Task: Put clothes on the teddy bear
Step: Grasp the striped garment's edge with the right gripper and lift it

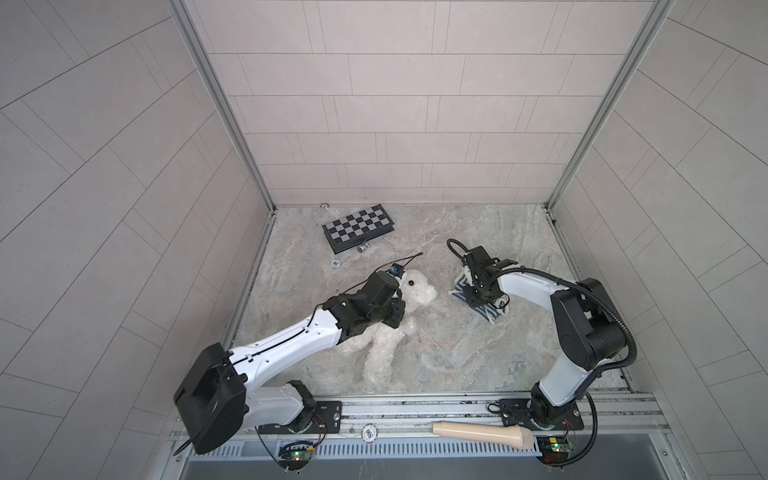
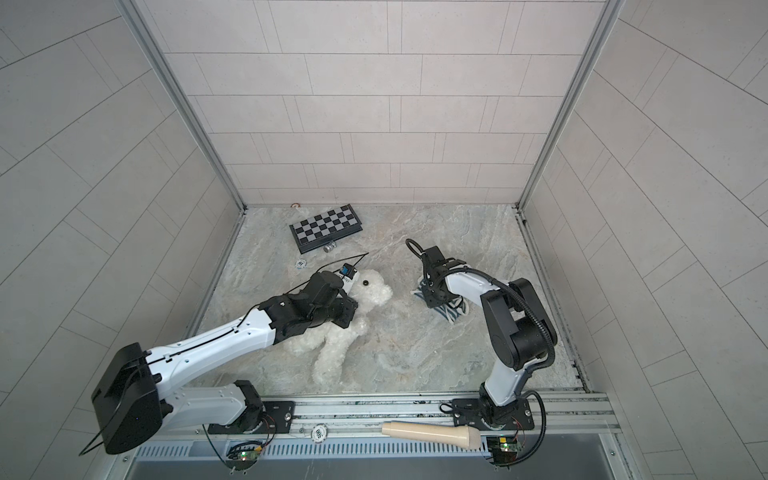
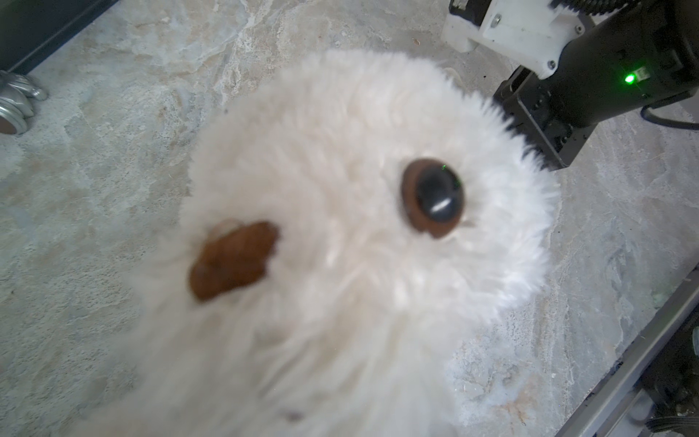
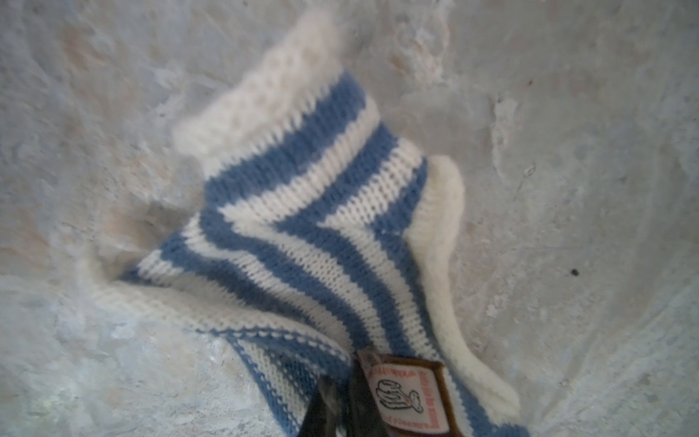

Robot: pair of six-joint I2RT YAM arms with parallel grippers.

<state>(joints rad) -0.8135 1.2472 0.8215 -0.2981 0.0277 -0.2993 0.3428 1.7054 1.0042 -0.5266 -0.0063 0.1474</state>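
Although your left gripper sits low over the teddy bear, you cannot tell how far its jaws stand apart. The wrist housing hides them in both top views, and the bear's blurred face fills the left wrist view. The bear lies stretched on the marbled table, left of middle, head toward the back wall.

Your right gripper is fully closed, pinching the blue-and-white striped shirt just beside its badge. The shirt is well apart from the bear, to its right. The badge is a brown-edged white patch with a small drawn figure and red lettering too blurred to read.

Near the chessboard lies a round white disc; its dark logo is too small to read.
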